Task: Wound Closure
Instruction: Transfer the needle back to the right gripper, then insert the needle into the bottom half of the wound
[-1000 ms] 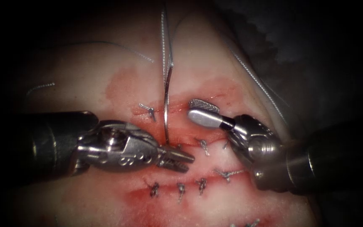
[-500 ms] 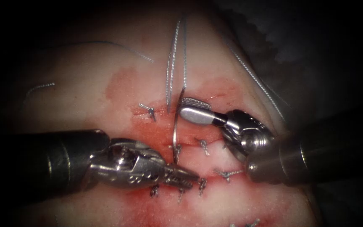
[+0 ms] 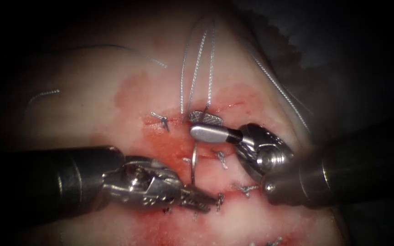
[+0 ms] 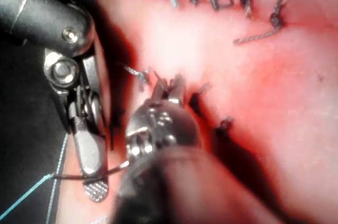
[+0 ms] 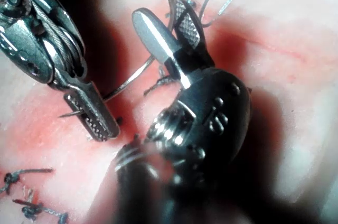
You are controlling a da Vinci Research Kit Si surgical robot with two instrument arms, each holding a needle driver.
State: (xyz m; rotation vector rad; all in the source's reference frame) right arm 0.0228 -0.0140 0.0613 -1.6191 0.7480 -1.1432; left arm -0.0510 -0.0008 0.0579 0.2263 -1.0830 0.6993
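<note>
My left tool comes in from the lower left, its jaws shut on the curved needle close to the point. In the right wrist view the point sticks out just past the left tool. The needle rises over the red-stained cut, clear of the tissue as far as I can see. My right tool stands open, and the needle's back part passes between its two jaws. Thread runs up from the needle's tail in several strands.
Knotted stitches with cut ends sit along the cuts. A loose thread trails down the tissue's right slope, another lies at upper left. Red fluid stains the tissue around the cuts.
The left tool has moved down and right, taking the needle along and drawing thread after it. The right tool has shifted left, its open jaws now around the needle's back part.
</note>
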